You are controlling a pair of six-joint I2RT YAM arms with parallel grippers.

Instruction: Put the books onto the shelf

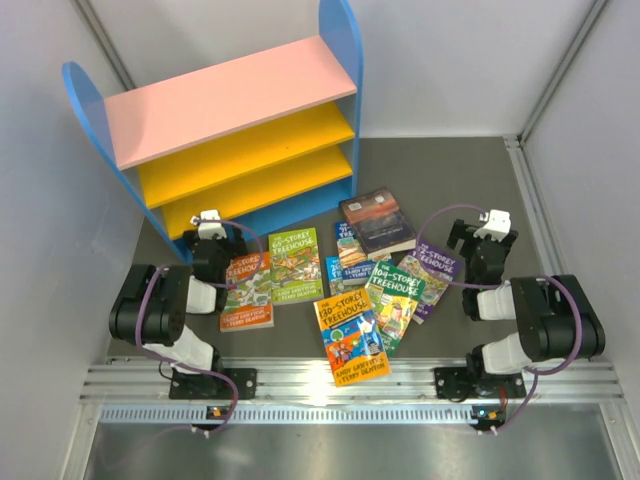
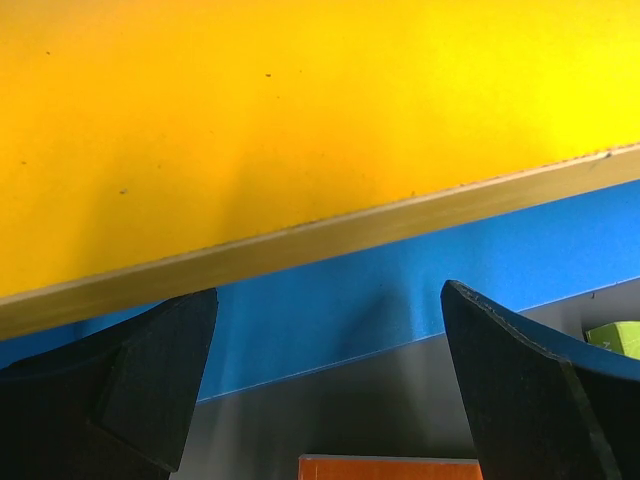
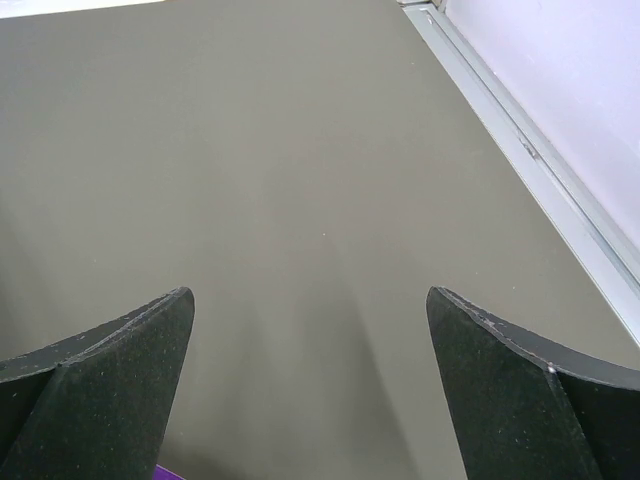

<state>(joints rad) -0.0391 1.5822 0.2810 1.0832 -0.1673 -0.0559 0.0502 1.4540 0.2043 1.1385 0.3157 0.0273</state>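
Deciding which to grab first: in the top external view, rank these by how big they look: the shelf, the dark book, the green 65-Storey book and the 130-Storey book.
1. shelf, by far the largest.
2. 130-Storey book.
3. dark book and green 65-Storey book: they look about alike, so they are not ranked against each other.

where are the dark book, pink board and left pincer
dark book (image 1: 378,222): top view, middle of its cover
pink board (image 1: 230,100): top view, middle of its surface
left pincer (image 2: 327,300): left wrist view, midway between fingertips

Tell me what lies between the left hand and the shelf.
Only a bare strip of grey table separates the left hand from the shelf, shown in the left wrist view.
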